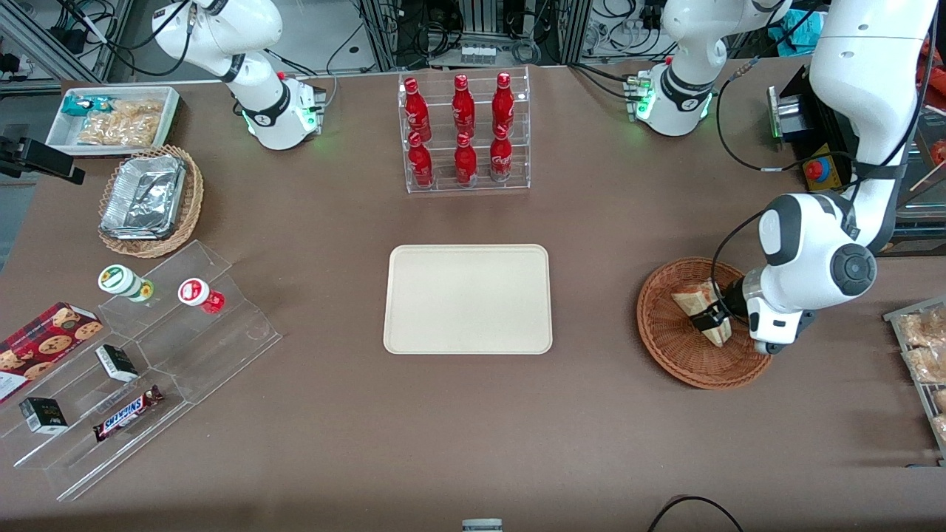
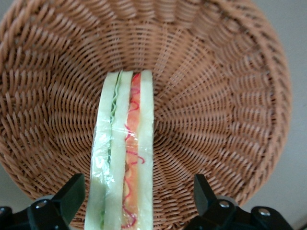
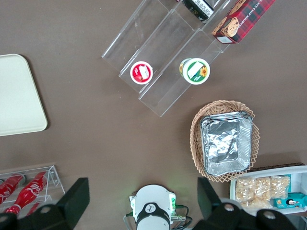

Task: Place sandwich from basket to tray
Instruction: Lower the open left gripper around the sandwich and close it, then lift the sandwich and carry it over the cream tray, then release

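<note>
The sandwich (image 1: 698, 307) is a clear-wrapped wedge of white bread with red-orange and green layers. It lies in the reddish-brown wicker basket (image 1: 669, 347) toward the working arm's end of the table. My left gripper (image 1: 713, 319) is above the basket, open, with one finger on each side of the sandwich. In the left wrist view the sandwich (image 2: 125, 158) stands on edge between the black fingers (image 2: 72, 194), with gaps on both sides, on the basket weave (image 2: 216, 105). The cream tray (image 1: 468, 298) lies at the table's middle, with nothing on it.
A clear rack of red bottles (image 1: 464, 133) stands farther from the front camera than the tray. A tan basket with foil trays (image 1: 148, 199), a white snack bin (image 1: 111, 118) and clear steps with snacks (image 1: 140, 355) lie toward the parked arm's end. Bagged pastries (image 1: 924, 347) sit beside the basket.
</note>
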